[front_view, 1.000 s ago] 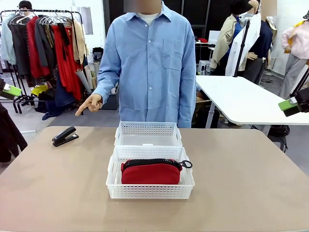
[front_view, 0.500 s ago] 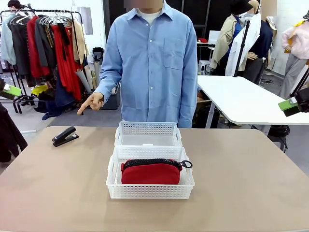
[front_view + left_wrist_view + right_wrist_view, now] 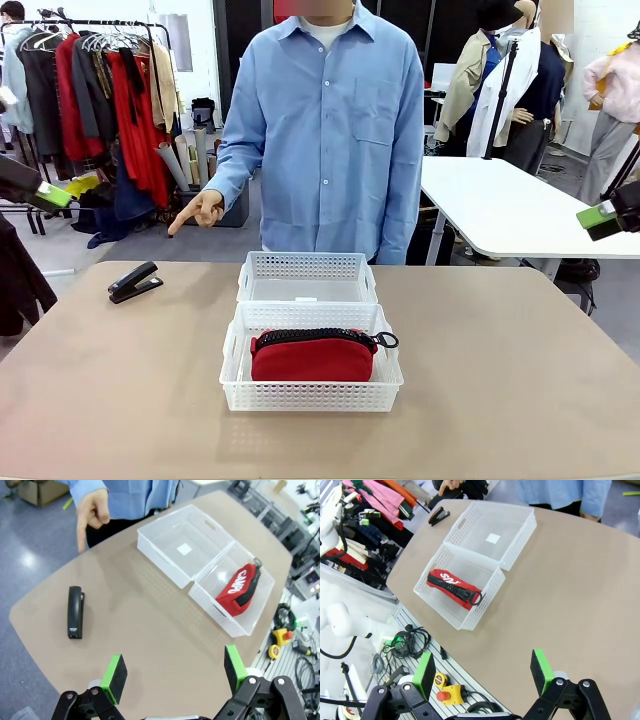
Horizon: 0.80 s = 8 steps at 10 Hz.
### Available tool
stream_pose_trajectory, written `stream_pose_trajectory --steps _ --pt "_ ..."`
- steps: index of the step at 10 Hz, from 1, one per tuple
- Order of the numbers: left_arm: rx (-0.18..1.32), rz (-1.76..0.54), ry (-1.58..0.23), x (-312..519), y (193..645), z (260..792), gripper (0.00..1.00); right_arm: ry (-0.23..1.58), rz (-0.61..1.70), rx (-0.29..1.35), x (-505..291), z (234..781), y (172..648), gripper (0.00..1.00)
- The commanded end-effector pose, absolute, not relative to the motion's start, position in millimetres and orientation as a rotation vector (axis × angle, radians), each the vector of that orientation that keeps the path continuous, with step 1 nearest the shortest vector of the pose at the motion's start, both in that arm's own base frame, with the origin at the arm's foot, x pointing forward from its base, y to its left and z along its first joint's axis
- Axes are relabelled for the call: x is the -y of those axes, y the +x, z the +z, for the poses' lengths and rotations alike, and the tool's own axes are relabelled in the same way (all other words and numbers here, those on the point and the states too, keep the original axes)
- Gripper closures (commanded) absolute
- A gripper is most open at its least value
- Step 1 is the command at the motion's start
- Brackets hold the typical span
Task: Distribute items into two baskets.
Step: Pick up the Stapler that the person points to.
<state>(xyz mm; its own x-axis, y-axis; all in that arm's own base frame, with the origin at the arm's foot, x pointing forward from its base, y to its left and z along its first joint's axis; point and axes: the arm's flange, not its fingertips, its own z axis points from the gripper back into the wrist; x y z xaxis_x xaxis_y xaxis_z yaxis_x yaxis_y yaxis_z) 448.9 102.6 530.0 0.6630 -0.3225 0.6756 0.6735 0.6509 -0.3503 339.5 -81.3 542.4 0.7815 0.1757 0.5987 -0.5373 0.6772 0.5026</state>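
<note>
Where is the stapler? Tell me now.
In the front view, the stapler lies on the table, left side, apart from the far basket, near the person's pointing hand.

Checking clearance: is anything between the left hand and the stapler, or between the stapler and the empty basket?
Nothing visible. Bare table lies between the open left hand and the stapler, and from stapler to empty basket.
</note>
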Motion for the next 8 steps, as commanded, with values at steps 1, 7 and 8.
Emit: stream_pose_trajectory --steps 1,7,8 --pt "0.566 -0.648 -0.531 -101 482 527 0.0 0.718 0.426 0.537 83 544 340 0.0" --pt "0.493 -0.722 -0.291 -75 559 483 0.0 0.718 0.426 0.537 83 544 340 0.0" --pt "0.454 -0.773 -0.266 -71 571 478 0.0 0.718 0.426 0.537 83 544 340 0.0"
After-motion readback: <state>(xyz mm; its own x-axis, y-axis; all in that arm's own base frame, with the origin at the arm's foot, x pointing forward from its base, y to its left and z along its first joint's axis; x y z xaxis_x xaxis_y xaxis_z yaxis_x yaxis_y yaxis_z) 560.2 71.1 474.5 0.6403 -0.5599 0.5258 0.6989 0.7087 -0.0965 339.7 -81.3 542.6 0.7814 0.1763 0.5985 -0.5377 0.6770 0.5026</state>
